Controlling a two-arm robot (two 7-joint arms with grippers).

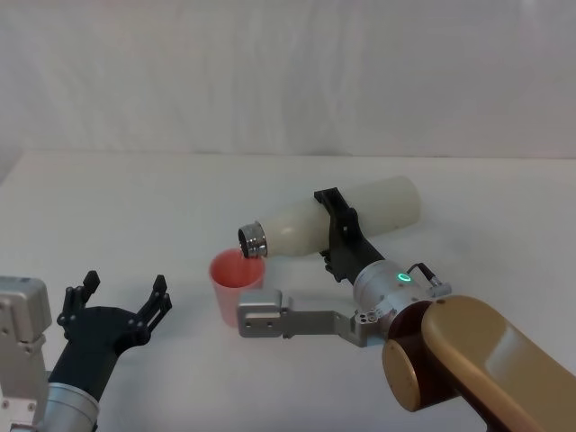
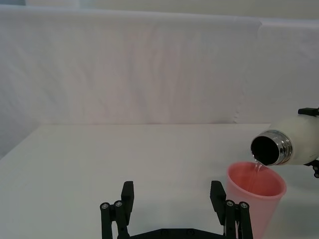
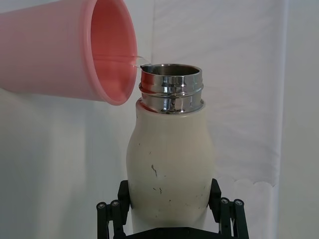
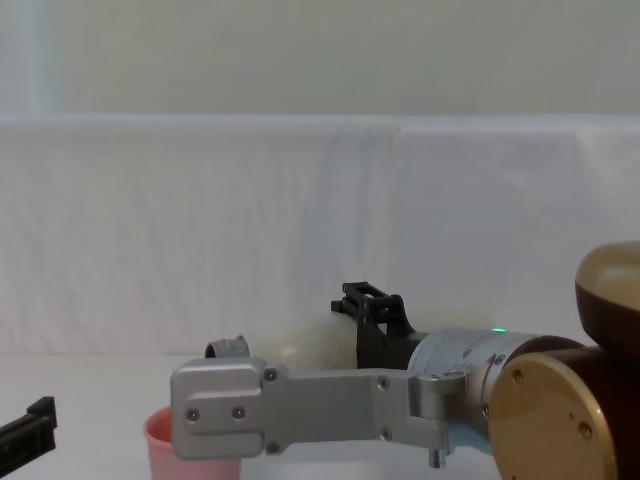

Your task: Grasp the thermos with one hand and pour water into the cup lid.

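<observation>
My right gripper (image 1: 335,236) clamps the thermos (image 1: 360,218) around the middle of its cream-white body, with 1 black finger on each side. I hold the bottle tipped nearly horizontal above the white table (image 1: 135,207), its shiny steel neck lowest and pointing toward the cup lid (image 1: 236,286).

The cup lid, a small salmon-pink cup, stands upright on the table directly under the thermos mouth. In my left wrist view, the open dark mouth of the thermos (image 2: 289,144) hangs just above the far rim of the cup lid (image 2: 254,196), and a thin clear stream of water runs from the neck into the cup. My right wrist view shows the thermos (image 3: 169,164) between my 2 fingers (image 3: 107,214), its steel neck right beside the rim of the cup lid (image 3: 65,50).

My left gripper (image 1: 119,304) hovers near the cup lid on its left, holding nothing, jaws spread wide.
</observation>
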